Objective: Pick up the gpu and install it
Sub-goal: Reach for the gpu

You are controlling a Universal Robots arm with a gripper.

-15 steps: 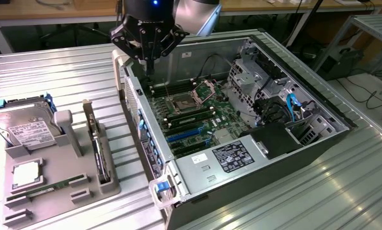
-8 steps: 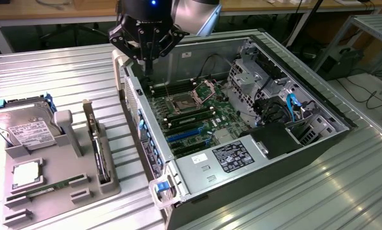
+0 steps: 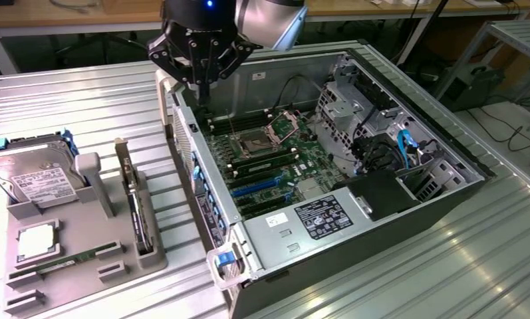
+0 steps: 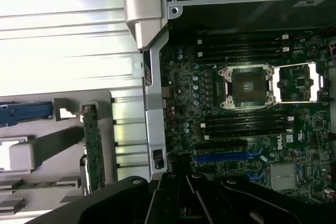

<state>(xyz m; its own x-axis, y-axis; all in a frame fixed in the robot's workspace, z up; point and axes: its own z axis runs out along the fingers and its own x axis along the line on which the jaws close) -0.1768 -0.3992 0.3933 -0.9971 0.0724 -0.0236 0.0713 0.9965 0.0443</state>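
My gripper (image 3: 200, 80) is closed, its fingers drawn together, and hovers over the wall of the open computer case (image 3: 282, 266) on the side facing the grey holder (image 3: 87, 282). Inside the case lies the motherboard (image 3: 282, 166), with its CPU socket (image 3: 251, 143) uncovered, blue expansion slots (image 3: 256, 187) and a labelled power supply (image 3: 322, 219). The gpu (image 3: 139, 216) stands on edge in the holder's slot nearest the case, apart from my gripper. The holder also carries a hard drive (image 3: 30, 176), a CPU (image 3: 38, 242) and a RAM stick (image 3: 70, 259).
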